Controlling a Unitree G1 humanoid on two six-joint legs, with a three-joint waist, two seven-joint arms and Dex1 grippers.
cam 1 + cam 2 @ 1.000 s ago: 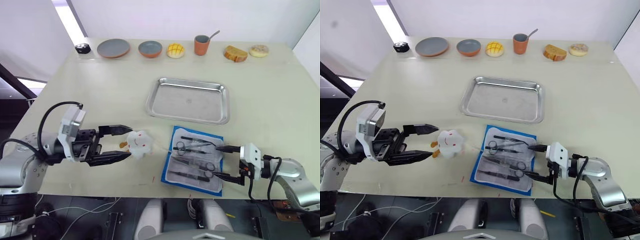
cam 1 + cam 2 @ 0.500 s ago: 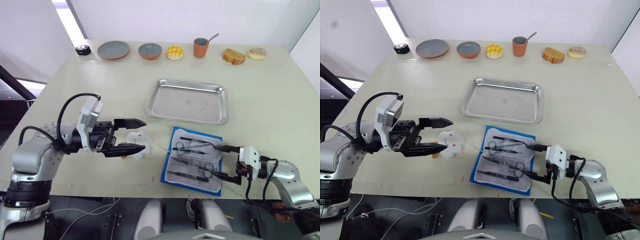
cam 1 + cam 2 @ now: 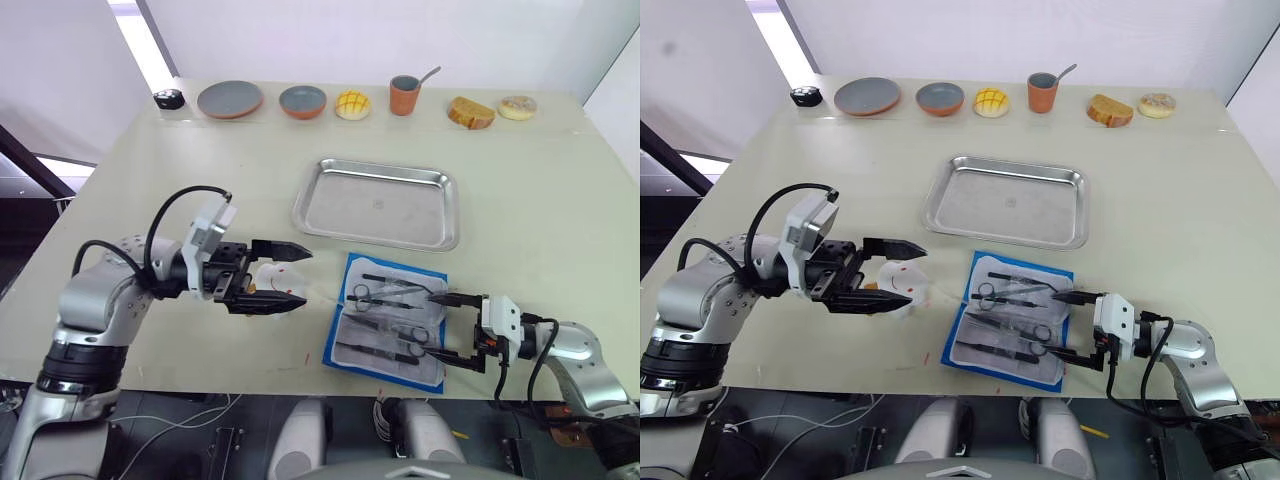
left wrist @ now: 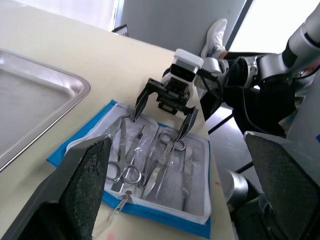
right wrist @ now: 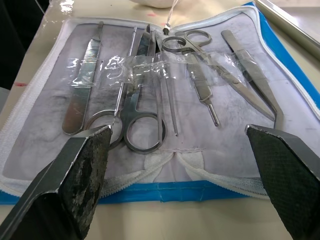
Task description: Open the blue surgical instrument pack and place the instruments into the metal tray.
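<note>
The blue surgical instrument pack (image 3: 385, 320) lies unzipped and flat near the table's front edge. Its pale lining holds several instruments (image 5: 145, 120), scissors, forceps and tweezers, under clear straps. The metal tray (image 3: 378, 200) sits just beyond the pack with nothing in it. At the pack's right edge my right gripper (image 3: 437, 324) is open, its fingers level with the instruments and touching none. To the pack's left my left gripper (image 3: 305, 276) is open, its fingers well above a white toy (image 3: 902, 280) and pointing at the pack.
Along the far edge stand a black object (image 3: 168, 98), a grey plate (image 3: 230, 99), a bowl (image 3: 303, 100), a yellow bun (image 3: 352, 104), an orange cup with a spoon (image 3: 404, 94) and two pastries (image 3: 471, 111). The pack lies close to the table's front edge.
My left arm has reached rightwards, so its open fingers are now high above the white toy, nearer the pack. The right gripper has stayed at the pack's right edge.
</note>
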